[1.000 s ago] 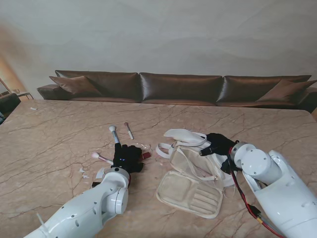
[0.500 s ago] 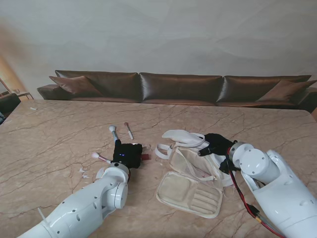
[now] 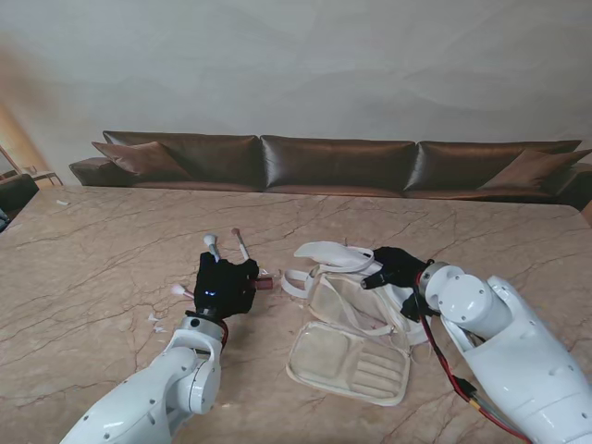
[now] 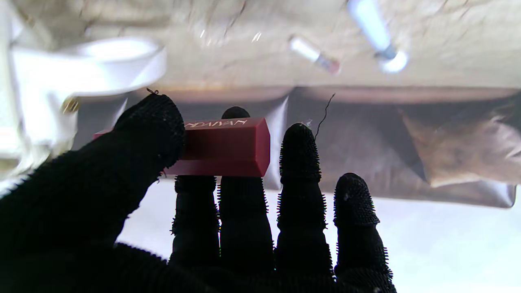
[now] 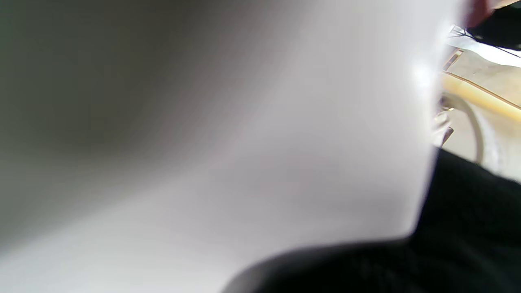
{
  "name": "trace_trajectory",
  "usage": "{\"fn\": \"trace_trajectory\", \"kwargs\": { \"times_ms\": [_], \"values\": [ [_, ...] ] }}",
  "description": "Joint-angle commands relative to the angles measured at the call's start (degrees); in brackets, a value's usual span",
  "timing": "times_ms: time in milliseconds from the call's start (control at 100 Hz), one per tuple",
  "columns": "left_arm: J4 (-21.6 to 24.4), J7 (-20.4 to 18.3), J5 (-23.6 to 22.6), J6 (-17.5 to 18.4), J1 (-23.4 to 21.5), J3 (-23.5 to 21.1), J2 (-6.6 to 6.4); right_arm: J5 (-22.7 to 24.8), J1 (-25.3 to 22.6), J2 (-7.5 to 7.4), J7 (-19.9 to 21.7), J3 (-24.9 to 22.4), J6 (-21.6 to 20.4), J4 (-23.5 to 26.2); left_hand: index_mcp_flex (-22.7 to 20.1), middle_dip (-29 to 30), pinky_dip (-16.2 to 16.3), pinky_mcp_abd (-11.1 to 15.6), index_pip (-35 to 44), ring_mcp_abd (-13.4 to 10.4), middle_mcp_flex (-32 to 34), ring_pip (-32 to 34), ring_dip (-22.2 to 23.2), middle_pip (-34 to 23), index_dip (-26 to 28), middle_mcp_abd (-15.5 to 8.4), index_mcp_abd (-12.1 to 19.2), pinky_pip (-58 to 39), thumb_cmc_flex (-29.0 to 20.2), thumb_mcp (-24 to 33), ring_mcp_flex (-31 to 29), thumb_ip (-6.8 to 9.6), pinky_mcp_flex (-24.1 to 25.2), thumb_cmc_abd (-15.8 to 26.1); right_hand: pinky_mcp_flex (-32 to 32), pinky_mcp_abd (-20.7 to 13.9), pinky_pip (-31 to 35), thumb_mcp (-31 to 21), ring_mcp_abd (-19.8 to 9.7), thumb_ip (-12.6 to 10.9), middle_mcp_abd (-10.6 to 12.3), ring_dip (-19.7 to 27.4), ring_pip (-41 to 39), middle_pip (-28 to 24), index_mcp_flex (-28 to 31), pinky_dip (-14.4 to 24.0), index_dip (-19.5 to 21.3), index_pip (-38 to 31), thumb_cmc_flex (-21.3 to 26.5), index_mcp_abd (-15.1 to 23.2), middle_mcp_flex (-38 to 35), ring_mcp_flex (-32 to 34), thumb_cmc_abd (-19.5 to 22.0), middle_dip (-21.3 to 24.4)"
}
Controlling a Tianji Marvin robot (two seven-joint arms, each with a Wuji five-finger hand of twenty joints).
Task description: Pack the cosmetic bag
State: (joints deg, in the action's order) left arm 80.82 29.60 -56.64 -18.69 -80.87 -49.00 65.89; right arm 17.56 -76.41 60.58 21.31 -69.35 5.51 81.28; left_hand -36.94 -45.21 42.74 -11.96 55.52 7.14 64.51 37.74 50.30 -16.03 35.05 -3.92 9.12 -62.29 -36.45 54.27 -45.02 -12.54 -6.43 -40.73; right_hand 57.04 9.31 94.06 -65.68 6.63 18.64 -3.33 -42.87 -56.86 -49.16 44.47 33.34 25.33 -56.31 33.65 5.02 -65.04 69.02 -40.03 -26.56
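Your left hand (image 3: 225, 287) is clamped on the lipstick (image 4: 226, 146): in the left wrist view the thumb (image 4: 150, 126) presses the red case against the fingers (image 4: 300, 150), one end sticking out past them. From the stand camera that hand sits raised over the table (image 3: 111, 250), left of the bag (image 3: 356, 333), with the red tip (image 3: 265, 284) just showing on its right side.

The bag lies open between your two arms, its cream inside facing up and its white straps (image 3: 328, 252) curled on the far side. Your right hand (image 3: 396, 266) is on the bag's far right edge, touching the fabric. You cannot tell whether its fingers are closed on it; the right wrist view is filled by blurred white material.

Two brushes (image 3: 213, 246) lie on the table just beyond the left hand, and a third (image 3: 178, 290) pokes out at its left.
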Motion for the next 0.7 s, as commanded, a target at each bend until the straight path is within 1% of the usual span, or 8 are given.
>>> {"fn": "trace_trajectory", "kwargs": {
  "times_ms": [0, 70, 150, 230, 300, 380, 470, 690],
  "values": [
    [1.82, 1.29, -0.59, 1.64, -0.80, 0.38, 0.40, -0.50, 0.37, 0.74, -0.23, 0.48, -0.13, 0.53, -3.15, -1.35, -0.47, 0.51, 5.92, -1.41, 2.86, 0.13, 0.73, -1.40, 2.56, -2.29, 10.51, -1.30, -4.94, 2.51, -1.13, 0.66, 0.35, 3.46, 2.29, -2.63, 4.49, -5.36, -0.66, -1.32, 1.66, -1.48, -5.49, -2.79, 3.88, 0.90, 2.49, -5.12, 3.61, 12.11, -1.42, 5.81, 3.14, -0.82],
    [2.76, 3.08, -1.06, 3.88, -1.15, 0.49, 0.43, -0.83, 0.56, 0.87, -0.56, 0.89, -0.09, 0.46, -3.19, -1.14, -0.67, 0.91, 5.56, -2.08, 2.94, -0.42, 0.58, -0.97, 2.30, -2.92, 11.31, -1.08, -4.68, 1.94, -1.18, 0.57, 0.10, 3.78, 2.29, -2.63, 4.49, -5.37, -0.52, -1.34, 1.55, -1.49, -5.51, -2.80, 3.86, 0.90, 2.47, -5.12, 3.66, 11.99, -1.45, 5.80, 3.15, -0.80],
    [3.33, 4.79, -1.39, 5.20, -1.07, 1.36, 0.61, -1.18, 0.81, 1.01, -0.90, 1.38, -0.09, 0.35, -3.40, -0.60, -0.87, 1.35, 5.23, -2.55, 3.03, -0.84, 0.54, -0.31, 1.80, -3.31, 12.15, -0.86, -4.61, 1.23, -1.17, 0.28, -0.19, 4.30, 2.30, -2.59, 4.49, -5.33, -0.54, -1.33, 1.58, -1.50, -5.53, -2.79, 3.93, 0.90, 2.45, -5.13, 3.66, 11.92, -1.48, 5.81, 3.17, -0.77],
    [3.75, 6.04, -1.63, 5.72, -0.85, 2.71, 0.84, -1.63, 1.13, 1.17, -1.24, 1.90, 0.00, 0.18, -3.76, 0.34, -1.00, 1.65, 4.83, -2.95, 3.52, -1.34, 0.52, 0.54, 1.01, -3.93, 13.24, -0.80, -4.46, 0.42, -0.97, 0.01, -0.36, 4.73, 2.36, -2.60, 4.51, -5.33, -0.55, -1.34, 1.52, -1.52, -5.57, -2.79, 3.97, 0.90, 2.44, -5.15, 3.68, 11.92, -1.50, 5.86, 3.14, -0.75],
    [3.72, 7.50, -1.20, 6.40, -0.55, 4.06, 1.30, -2.00, 1.44, 1.31, -1.56, 2.38, 0.08, -0.01, -4.25, 1.02, -1.03, 2.22, 4.60, -3.23, 3.90, -1.37, 0.65, 1.07, 0.37, -4.35, 14.23, -0.86, -4.07, 0.12, -1.17, -0.20, -0.56, 4.74, 2.38, -2.58, 4.52, -5.32, -0.61, -1.35, 1.56, -1.52, -5.58, -2.80, 3.76, 0.90, 2.35, -5.01, 3.67, 11.92, -1.49, 5.86, 3.11, -0.74],
    [3.65, 8.44, -1.14, 6.75, 0.03, 5.55, 1.62, -2.16, 1.79, 1.50, -2.13, 2.98, 0.08, -0.29, -5.46, 2.99, -0.85, 2.46, 4.20, -3.75, 5.33, -1.15, 0.95, 2.21, -1.54, -4.96, 15.45, -1.37, -3.52, -0.20, -2.04, -0.50, -1.34, 4.68, 2.47, -2.62, 4.54, -5.33, -0.63, -1.38, 1.57, -1.54, -5.62, -2.80, 3.86, 0.91, 2.38, -5.09, 3.64, 12.04, -1.49, 5.89, 3.15, -0.73],
    [3.32, 9.53, -0.75, 7.29, 0.65, 7.17, 2.07, -2.47, 2.38, 1.57, -2.09, 3.75, -0.07, -0.81, -6.19, 3.70, -0.83, 2.57, 4.18, -3.66, 5.74, -1.06, 1.17, 2.67, -2.62, -5.22, 15.54, -1.39, -3.34, 0.08, -2.02, -0.62, -1.20, 4.33, 2.55, -2.66, 4.55, -5.37, -0.62, -1.39, 1.55, -1.59, -5.74, -2.80, 3.88, 0.90, 2.34, -5.09, 3.62, 11.87, -1.53, 5.91, 3.10, -0.70],
    [3.13, 12.06, -2.60, 7.66, 1.94, 10.83, 2.29, -3.47, 3.43, 1.82, -2.22, 5.21, -0.62, -1.98, -6.68, 4.54, -0.59, 2.80, 4.14, -3.68, 6.22, -0.54, 1.92, 3.30, -4.01, -6.16, 16.61, -1.64, -2.67, 0.28, -1.58, -0.77, -0.77, 4.17, 2.74, -2.73, 4.58, -5.46, -0.65, -1.40, 1.49, -1.68, -5.97, -2.78, 4.07, 0.87, 2.17, -5.13, 3.57, 11.76, -1.59, 5.90, 3.03, -0.59]
  ]
}}
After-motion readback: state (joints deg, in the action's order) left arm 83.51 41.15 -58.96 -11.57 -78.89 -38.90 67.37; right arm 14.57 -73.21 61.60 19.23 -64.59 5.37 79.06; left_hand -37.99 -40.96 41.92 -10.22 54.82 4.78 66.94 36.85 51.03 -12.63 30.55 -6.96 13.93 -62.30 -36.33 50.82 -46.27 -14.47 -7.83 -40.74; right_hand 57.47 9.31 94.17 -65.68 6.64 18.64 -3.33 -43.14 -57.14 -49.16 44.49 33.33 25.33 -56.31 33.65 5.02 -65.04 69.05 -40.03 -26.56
